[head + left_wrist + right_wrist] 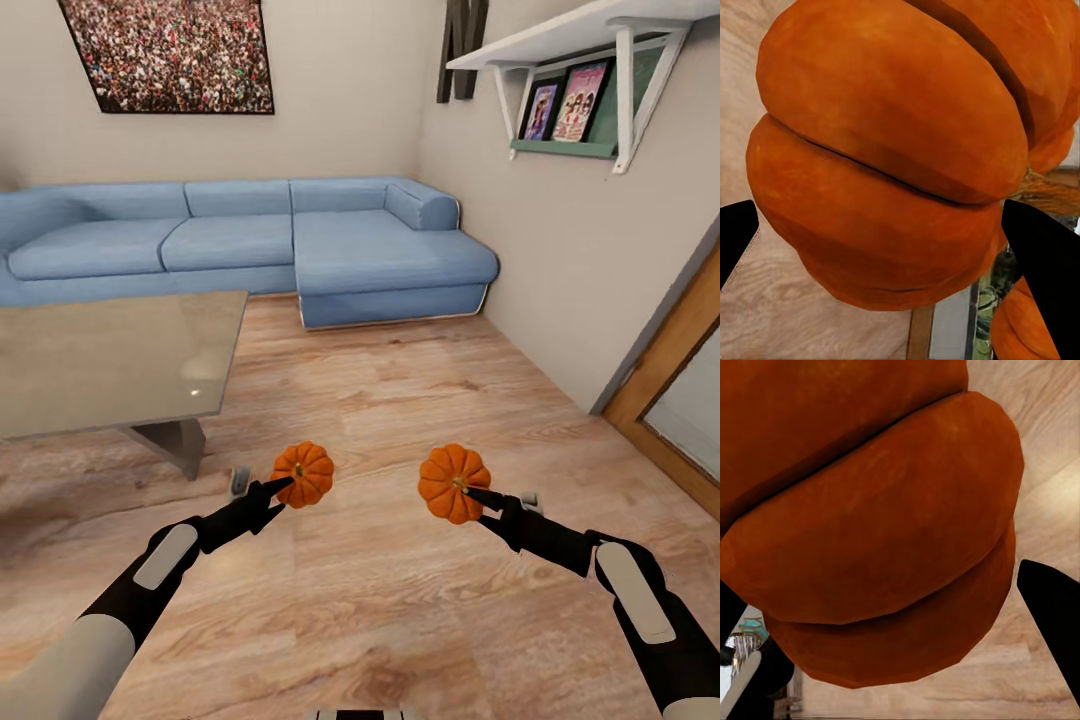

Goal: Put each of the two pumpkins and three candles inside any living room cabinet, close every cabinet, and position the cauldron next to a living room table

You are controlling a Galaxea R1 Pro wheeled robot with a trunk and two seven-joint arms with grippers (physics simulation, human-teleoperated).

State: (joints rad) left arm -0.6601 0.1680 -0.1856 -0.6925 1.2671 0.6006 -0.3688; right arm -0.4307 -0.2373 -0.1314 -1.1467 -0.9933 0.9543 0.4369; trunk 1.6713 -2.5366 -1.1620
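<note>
**A:** Living room, wood-plank floor [400, 400], pale walls. Item one?

**B:** Left gripper [283, 488]: fingers closed around the left pumpkin [303, 473], held in the air above the floor, near the corner of the glass-topped table [110, 360]. The left wrist view confirms it: ribbed orange body between the two dark fingertips [1042, 270].

**A:** Item two?

**B:** Right gripper [478, 495]: likewise clamped on the right pumpkin [453, 484], one finger reaching in at the stem dimple. Both fruits are carried, well apart from each other.

**A:** Handling?

**B:** Judged light, rigid, smooth-skinned (a round form likely to roll in a pinch); the grooves between ribs look the surest seat for the pads.

**A:** Surroundings, outward?

**B:** Table edge and grey leg [170, 440] close on the left side; blue sectional sofa [300, 240] beyond; white wall shelf [590, 40] above right; wooden door frame [670, 390] at right. Open floor ahead and between table and right wall, apparently ample for turning.
</note>
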